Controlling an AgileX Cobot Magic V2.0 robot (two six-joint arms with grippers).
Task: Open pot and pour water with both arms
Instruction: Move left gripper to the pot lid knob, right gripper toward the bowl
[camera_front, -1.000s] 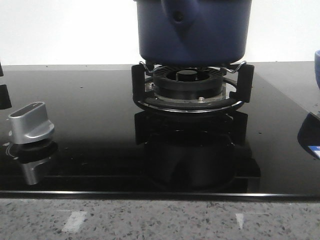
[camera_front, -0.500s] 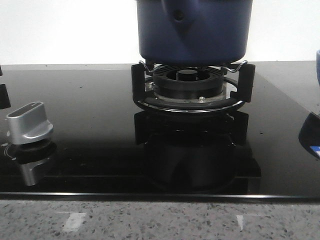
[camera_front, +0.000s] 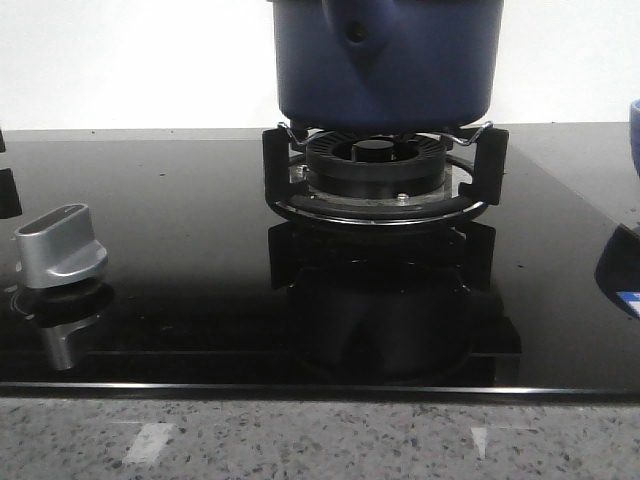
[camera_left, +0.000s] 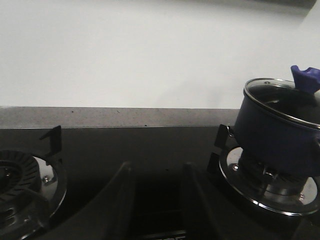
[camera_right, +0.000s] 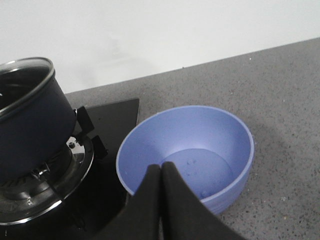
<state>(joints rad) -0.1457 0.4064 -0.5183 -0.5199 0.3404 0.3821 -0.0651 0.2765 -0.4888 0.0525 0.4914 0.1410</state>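
Note:
The dark navy-blue pot (camera_front: 388, 62) stands on the burner's black grate at the back centre, its handle mount with a small hole facing me. In the left wrist view the pot (camera_left: 278, 134) carries a glass lid with a blue knob (camera_left: 306, 78). My left gripper (camera_left: 156, 170) is open and empty, low over the black glass, apart from the pot. In the right wrist view the pot (camera_right: 31, 122) also shows its lid. My right gripper (camera_right: 161, 169) is shut and empty, above the near rim of a light-blue bowl (camera_right: 200, 145).
A silver stove knob (camera_front: 60, 244) sits on the black glass cooktop (camera_front: 180, 200) at the left. The light-blue bowl's edge (camera_front: 634, 120) shows at the far right on the speckled counter. A second burner (camera_left: 25, 177) lies left of the left gripper.

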